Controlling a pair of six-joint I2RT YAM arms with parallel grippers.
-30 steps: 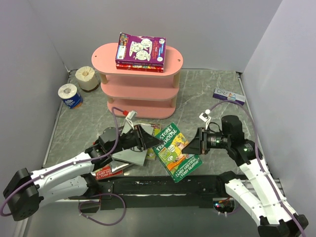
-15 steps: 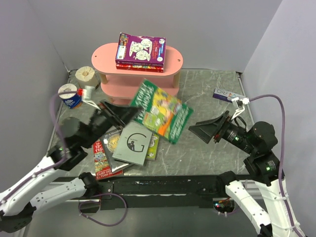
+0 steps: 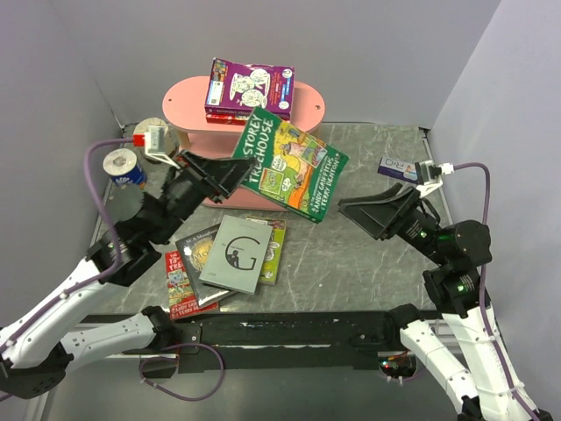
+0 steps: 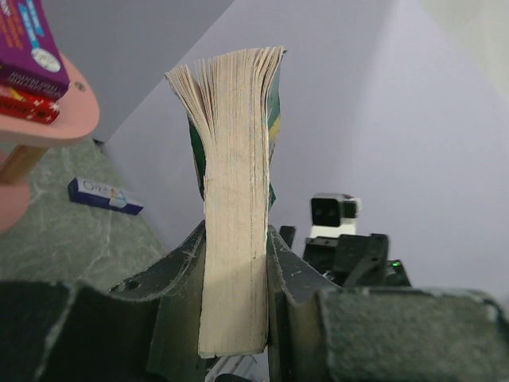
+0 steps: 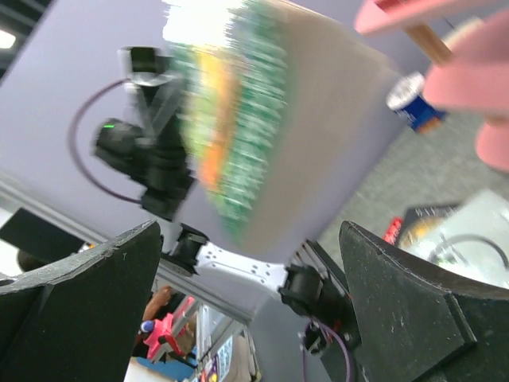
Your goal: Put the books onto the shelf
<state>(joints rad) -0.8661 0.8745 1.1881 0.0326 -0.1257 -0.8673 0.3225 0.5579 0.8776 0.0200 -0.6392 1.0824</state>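
Nearest us a pile (image 3: 195, 263) of books lies on the table (image 3: 351, 263), the grey book (image 3: 238, 250) on top. How many sit beneath it we cannot tell, for only edges show. Our left gripper (image 3: 233, 174) is clamped on the green book (image 3: 294, 167) at one edge and holds it in the air just before the shelf (image 3: 308, 107). Our right gripper (image 3: 372, 213) stands wide and holds nothing, apart from the book. We judge the step to be carrying this book to the shelf. Next our right gripper needs to close on the book's free edge and the left to let go. The shelf's lower tiers are largely hidden behind book and arm, and the right wrist view is blurred.
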